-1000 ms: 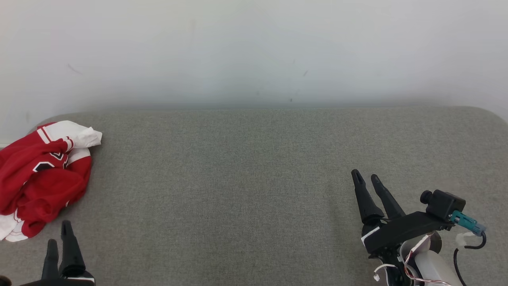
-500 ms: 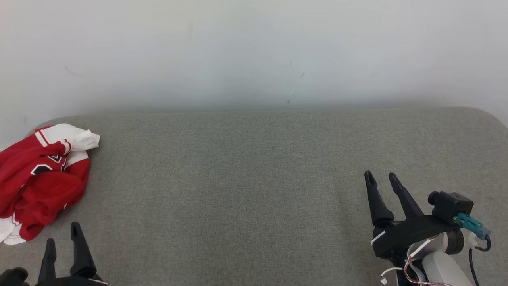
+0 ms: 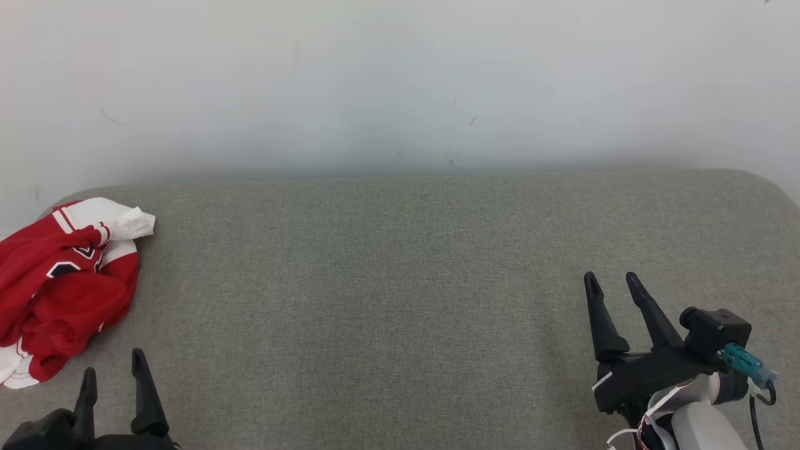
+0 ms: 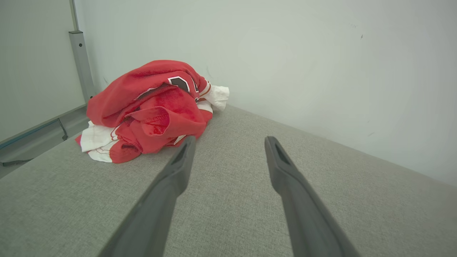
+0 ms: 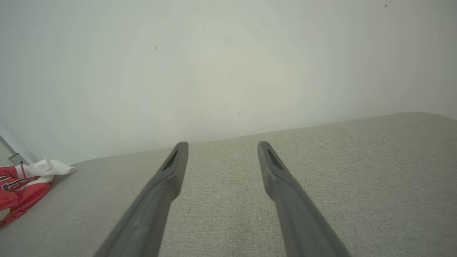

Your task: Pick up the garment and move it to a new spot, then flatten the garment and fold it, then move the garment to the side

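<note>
Crumpled red garment point(image 3: 62, 294) lies just beyond the wide-open left gripper point(image 3: 114, 364); right gripper point(image 3: 610, 278), equally wide, well apart.

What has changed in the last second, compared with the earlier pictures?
Both grippers shifted slightly toward the robot's right: the right gripper more, the left gripper turning a little. Both stay open; nothing was grasped or released. The crumpled red garment lies untouched at the left end of the grey surface.

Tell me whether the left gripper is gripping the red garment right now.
No: the left gripper stands open and empty, and the crumpled garment lies on the grey surface ahead of it.
</note>
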Motion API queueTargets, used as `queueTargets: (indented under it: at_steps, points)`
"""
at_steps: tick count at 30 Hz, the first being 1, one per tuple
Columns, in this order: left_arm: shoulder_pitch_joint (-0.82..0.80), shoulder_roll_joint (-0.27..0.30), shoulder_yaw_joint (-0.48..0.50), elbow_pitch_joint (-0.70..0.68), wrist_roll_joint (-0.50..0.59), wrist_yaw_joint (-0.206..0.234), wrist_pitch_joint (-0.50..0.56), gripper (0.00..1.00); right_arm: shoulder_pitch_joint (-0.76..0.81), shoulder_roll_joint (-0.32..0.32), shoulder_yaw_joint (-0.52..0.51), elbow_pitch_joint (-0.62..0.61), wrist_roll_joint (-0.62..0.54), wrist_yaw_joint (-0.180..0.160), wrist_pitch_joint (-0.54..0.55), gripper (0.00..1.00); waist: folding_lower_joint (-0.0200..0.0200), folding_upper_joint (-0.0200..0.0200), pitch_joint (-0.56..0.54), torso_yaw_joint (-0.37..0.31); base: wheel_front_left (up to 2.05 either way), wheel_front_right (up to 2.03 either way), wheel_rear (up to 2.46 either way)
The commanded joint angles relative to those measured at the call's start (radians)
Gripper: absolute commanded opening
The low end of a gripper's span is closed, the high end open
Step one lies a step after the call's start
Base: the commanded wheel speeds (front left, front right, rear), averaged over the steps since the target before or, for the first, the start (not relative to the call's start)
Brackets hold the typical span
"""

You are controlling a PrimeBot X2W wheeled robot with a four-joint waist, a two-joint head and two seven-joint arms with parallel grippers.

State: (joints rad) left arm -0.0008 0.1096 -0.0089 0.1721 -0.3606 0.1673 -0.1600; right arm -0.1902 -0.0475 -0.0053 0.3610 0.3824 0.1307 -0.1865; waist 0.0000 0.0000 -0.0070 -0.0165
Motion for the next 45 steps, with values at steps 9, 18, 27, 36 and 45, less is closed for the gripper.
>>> queueTargets:
  at_steps: [9, 18, 27, 36, 45]
  points:
    - [-0.009, 0.036, -0.041, -0.026, 0.118, 0.018, 0.003, 1.00, 0.000, -0.003, -0.026, 0.005, -0.084, 0.000, 0.016, 1.00, 0.0000, 0.0000, -0.006, -0.001, 0.00, 0.00, 0.00]
    - [-0.004, 0.061, -0.094, -0.040, 0.204, 0.010, 0.039, 1.00, 0.018, -0.004, -0.045, -0.015, -0.162, 0.000, 0.038, 1.00, 0.0000, 0.0000, -0.010, -0.001, 0.00, 0.00, 0.00]
    - [0.005, 0.084, -0.137, -0.073, 0.273, 0.009, 0.054, 1.00, 0.030, -0.004, -0.070, -0.029, -0.236, 0.000, 0.058, 1.00, 0.0000, 0.0000, -0.013, -0.007, 0.00, 0.00, 0.00]
    - [0.013, 0.097, -0.166, -0.091, 0.334, 0.026, 0.050, 1.00, 0.042, -0.004, -0.082, -0.037, -0.303, 0.000, 0.051, 1.00, 0.0000, 0.0000, -0.019, -0.007, 0.00, 0.00, 0.00]
    - [0.022, 0.107, -0.181, -0.102, 0.353, 0.031, 0.047, 1.00, 0.043, -0.005, -0.085, -0.028, -0.333, 0.000, 0.047, 1.00, 0.0000, 0.0000, -0.024, -0.011, 0.00, 0.00, 0.00]
